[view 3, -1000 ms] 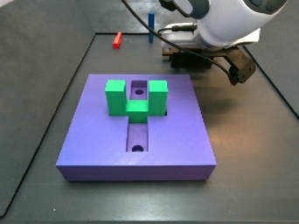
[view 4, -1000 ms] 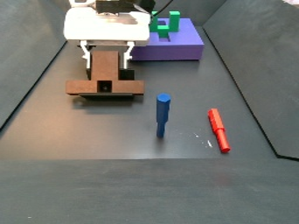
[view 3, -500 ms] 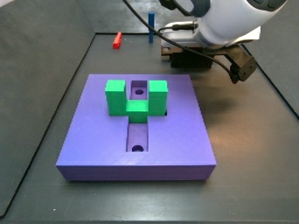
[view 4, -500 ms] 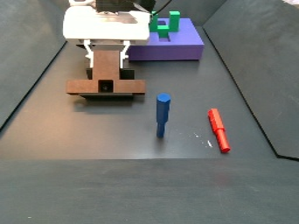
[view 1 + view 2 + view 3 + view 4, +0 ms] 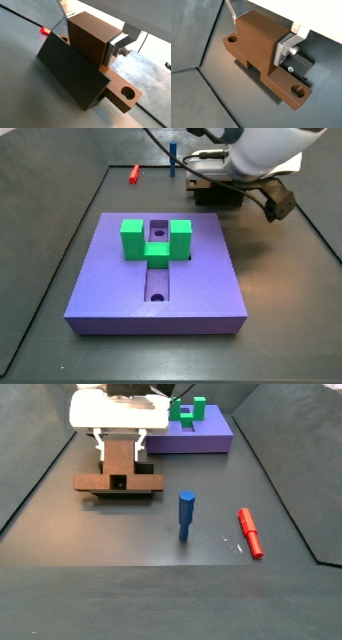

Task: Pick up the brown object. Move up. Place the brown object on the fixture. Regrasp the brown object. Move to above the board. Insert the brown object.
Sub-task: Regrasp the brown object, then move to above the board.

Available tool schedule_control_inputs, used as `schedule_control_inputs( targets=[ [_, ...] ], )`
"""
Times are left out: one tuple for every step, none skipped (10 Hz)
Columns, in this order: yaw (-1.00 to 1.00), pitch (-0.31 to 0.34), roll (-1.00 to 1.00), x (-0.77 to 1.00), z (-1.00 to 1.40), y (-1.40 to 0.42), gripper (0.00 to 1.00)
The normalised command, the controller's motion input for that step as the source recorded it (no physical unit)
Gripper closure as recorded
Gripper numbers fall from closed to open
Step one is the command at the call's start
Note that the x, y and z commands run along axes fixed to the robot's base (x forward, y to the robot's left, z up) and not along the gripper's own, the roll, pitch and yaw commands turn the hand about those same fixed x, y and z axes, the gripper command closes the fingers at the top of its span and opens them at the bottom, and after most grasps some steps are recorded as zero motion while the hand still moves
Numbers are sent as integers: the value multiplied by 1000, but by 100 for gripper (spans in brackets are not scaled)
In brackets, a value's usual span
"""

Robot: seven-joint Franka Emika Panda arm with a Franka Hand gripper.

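Peg, red [image 5: 250, 532], lying flat on the dark bench [image 5: 214, 574], nearest the camera in a side view; also seen far back in a side view [image 5: 135, 172].

Peg, blue [image 5: 186, 516], upright, just beside the red one and apart from it; in a side view [image 5: 174, 158] it stands behind the arm.

Fixture [image 5: 118, 484], low black holder, resting on the bench beyond the blue peg and well apart from the board. In both wrist views the brown block's base shows as a flat bar with a round hole at each end [image 5: 123, 94] [image 5: 291, 92].

Block, brown [image 5: 122, 454], sitting in the fixture, its upper part rising between the fingers; a large flat brown face in both wrist views [image 5: 90, 35] [image 5: 258, 35].

End effector [image 5: 120, 439], directly over the fixture, narrowed onto the block: silver finger [image 5: 288, 45] pressed flat to one side of the block, the opposite finger [image 5: 61, 7] only partly visible at the other side. White arm body above it in a side view [image 5: 261, 153].

Board [image 5: 160, 278], purple slab with lengthwise slot and small round holes, farthest back in a side view [image 5: 194, 434].

U-block, green [image 5: 155, 238], standing on the board astride the slot.
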Motion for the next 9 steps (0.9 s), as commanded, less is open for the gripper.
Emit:
schedule_control_inputs(
  targets=[
    [0, 0, 0, 0, 0, 0, 100],
    [0, 0, 0, 0, 0, 0, 100],
    [0, 0, 0, 0, 0, 0, 100],
    [0, 0, 0, 0, 0, 0, 100],
    [0, 0, 0, 0, 0, 0, 100],
    [0, 0, 0, 0, 0, 0, 100],
    [0, 0, 0, 0, 1400, 0, 100],
    [-11, -18, -51, -12, 1400, -3, 100],
    [-16, -52, -120, -40, 1400, 11, 100]
  ],
)
